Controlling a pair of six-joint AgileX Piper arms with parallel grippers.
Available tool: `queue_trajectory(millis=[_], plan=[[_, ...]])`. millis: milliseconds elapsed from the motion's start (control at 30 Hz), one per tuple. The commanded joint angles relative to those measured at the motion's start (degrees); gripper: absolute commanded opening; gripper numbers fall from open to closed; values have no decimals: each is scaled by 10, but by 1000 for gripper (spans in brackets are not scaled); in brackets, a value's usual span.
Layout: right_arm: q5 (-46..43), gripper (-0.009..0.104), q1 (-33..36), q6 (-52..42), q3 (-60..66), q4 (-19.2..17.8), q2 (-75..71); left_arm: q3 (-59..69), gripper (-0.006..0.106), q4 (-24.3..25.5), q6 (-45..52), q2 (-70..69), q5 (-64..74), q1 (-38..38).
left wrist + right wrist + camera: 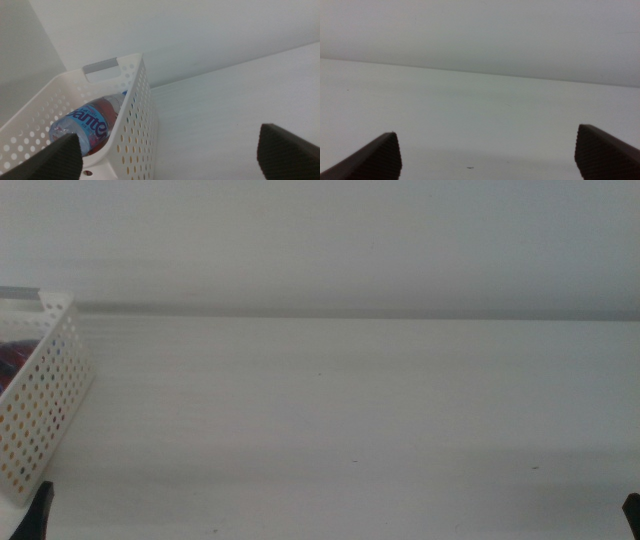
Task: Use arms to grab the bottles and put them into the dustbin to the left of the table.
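Observation:
The white perforated dustbin (45, 390) stands at the left edge of the table (350, 410). In the left wrist view the dustbin (135, 125) holds a clear water bottle with a blue label (87, 125), lying down, with something red (105, 106) behind it. Red also shows over the rim in the middle view (12, 360). My left gripper (167, 135) hovers open beside the dustbin, nothing between its jaws. My right gripper (486, 132) is open over bare tabletop. Only the tips of both grippers show at the middle view's bottom corners.
A plain grey wall (350, 240) rises behind the table's far edge (350, 316). The dustbin has a handle slot (102, 66) in its end wall. Orange and yellow tints show through its lower holes (20, 445).

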Motion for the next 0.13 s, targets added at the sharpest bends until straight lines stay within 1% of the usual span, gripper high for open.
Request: queue_trajectory(millis=[0, 33, 100], plan=[[-8, 93, -4, -3, 25, -6, -23, 24, 94, -9, -1, -24, -8, 1], [-8, 93, -4, -3, 25, -6, -23, 24, 94, 1, -1, -24, -8, 1], [-8, 93, -4, -3, 25, -6, -23, 24, 94, 1, -1, -24, -8, 1]])
